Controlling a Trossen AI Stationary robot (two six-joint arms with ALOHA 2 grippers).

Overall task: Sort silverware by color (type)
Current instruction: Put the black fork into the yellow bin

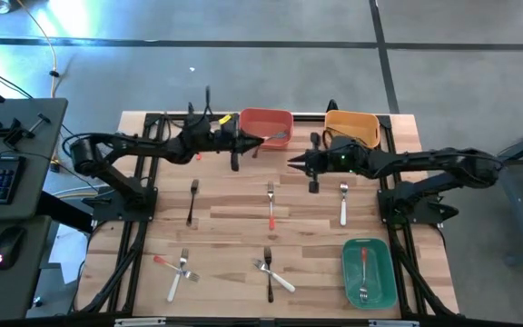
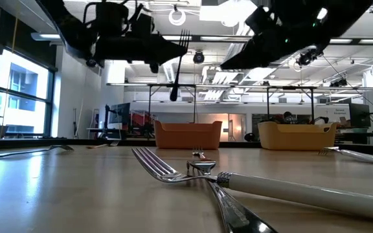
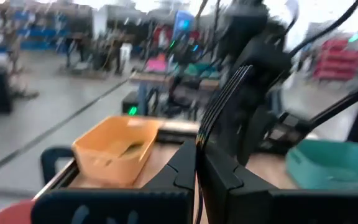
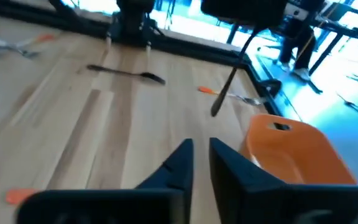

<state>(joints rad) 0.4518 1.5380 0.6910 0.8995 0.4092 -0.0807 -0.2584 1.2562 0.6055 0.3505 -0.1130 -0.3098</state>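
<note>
My left gripper (image 1: 246,141) hovers above the table's far side, next to the red bin (image 1: 266,127), shut on a black-handled fork (image 2: 179,65). The fork's tines (image 3: 229,87) stick up past the fingers. My right gripper (image 1: 293,162) hangs in the air in front of the orange bin (image 1: 352,127) and points toward the left gripper. Its fingers (image 4: 185,155) stand a little apart with nothing between them. Loose forks lie flat on the wood: black (image 1: 192,200), red (image 1: 271,207), white (image 1: 343,204), and two crossed pairs (image 1: 178,266) (image 1: 271,271). My left gripper pinches the black fork between its two fingers just below the head (image 3: 199,144). The fingers come in level, across the fork. The fork hangs clear of the table, near upright, with its tines up and its black handle (image 2: 174,90) pointing down below the fingers.
A green bin (image 1: 369,272) at the near right holds a red-handled fork. The red and orange bins stand side by side at the far edge. Dark arm frames run along both table sides. Bare wood lies between the forks at mid-table.
</note>
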